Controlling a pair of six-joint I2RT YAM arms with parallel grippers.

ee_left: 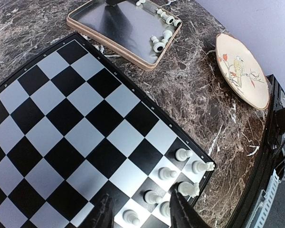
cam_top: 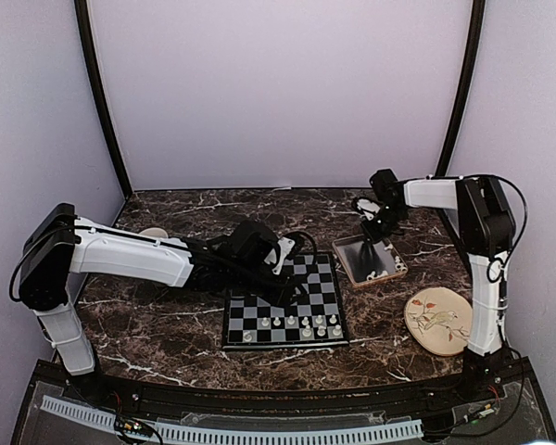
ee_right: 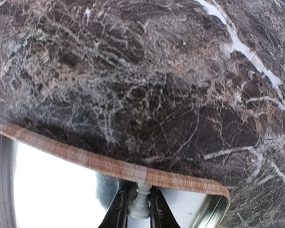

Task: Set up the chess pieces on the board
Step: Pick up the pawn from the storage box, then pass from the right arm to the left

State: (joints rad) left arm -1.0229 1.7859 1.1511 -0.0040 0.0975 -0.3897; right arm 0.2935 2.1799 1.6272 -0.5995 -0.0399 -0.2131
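In the tray (cam_top: 357,255) at the board's 2 o'clock, the step in hand is picking up the next piece. The right jaws are narrowed onto a white pawn (ee_right: 141,202) just inside the wood-edged rim, apparently pinching its base. The left jaws hang half open and hold nothing, above the near rows of the board (cam_top: 320,287). To my eye the task is partly done: a cluster of placed pieces (cam_top: 296,324) stands along the board's 6 o'clock edge and toward its 5 o'clock corner, while a few loose pieces (ee_left: 161,40) lie in the tray. The next move calls for a straight lift clear of the rim, then a carry toward 8 o'clock to the left jaws for a handover. The pawn is small, cream-white and glossy, with a round head and flared foot, so a light off-centre pinch could let it tip
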